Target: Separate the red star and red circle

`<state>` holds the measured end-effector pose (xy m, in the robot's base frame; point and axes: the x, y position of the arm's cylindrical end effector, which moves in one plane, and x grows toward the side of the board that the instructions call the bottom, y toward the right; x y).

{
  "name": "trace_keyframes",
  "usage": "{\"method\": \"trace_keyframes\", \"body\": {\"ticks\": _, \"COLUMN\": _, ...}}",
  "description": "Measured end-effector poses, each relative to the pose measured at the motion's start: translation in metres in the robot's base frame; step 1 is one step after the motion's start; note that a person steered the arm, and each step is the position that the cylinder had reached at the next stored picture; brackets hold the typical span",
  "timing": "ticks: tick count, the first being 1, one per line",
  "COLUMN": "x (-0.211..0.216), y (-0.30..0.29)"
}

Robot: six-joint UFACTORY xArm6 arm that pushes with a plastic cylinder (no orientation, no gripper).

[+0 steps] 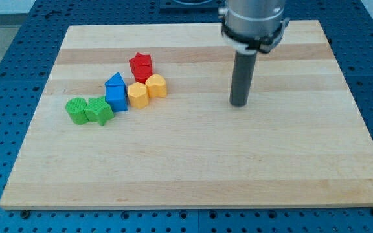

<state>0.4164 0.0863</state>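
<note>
The red star sits at the top of a cluster of blocks in the board's upper left part. A second red block touches it just below and is mostly hidden by it; its shape cannot be made out. My tip rests on the board well to the right of the cluster, apart from all blocks. The rod stands upright under the grey arm end.
Two yellow blocks lie just below the red ones. A blue block sits to their left. A green circle and a green star lie at the cluster's lower left. The wooden board sits on a blue perforated table.
</note>
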Motion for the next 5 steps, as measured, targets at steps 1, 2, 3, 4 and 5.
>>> {"method": "trace_keyframes", "body": {"ticks": 1, "x": -0.052, "y": 0.005}}
{"method": "trace_keyframes", "body": {"ticks": 2, "x": -0.101, "y": 0.003}}
{"method": "trace_keyframes", "body": {"ticks": 3, "x": -0.152, "y": -0.028}}
{"method": "trace_keyframes", "body": {"ticks": 4, "x": -0.183, "y": -0.090}}
{"method": "trace_keyframes", "body": {"ticks": 5, "x": -0.189, "y": -0.191}}
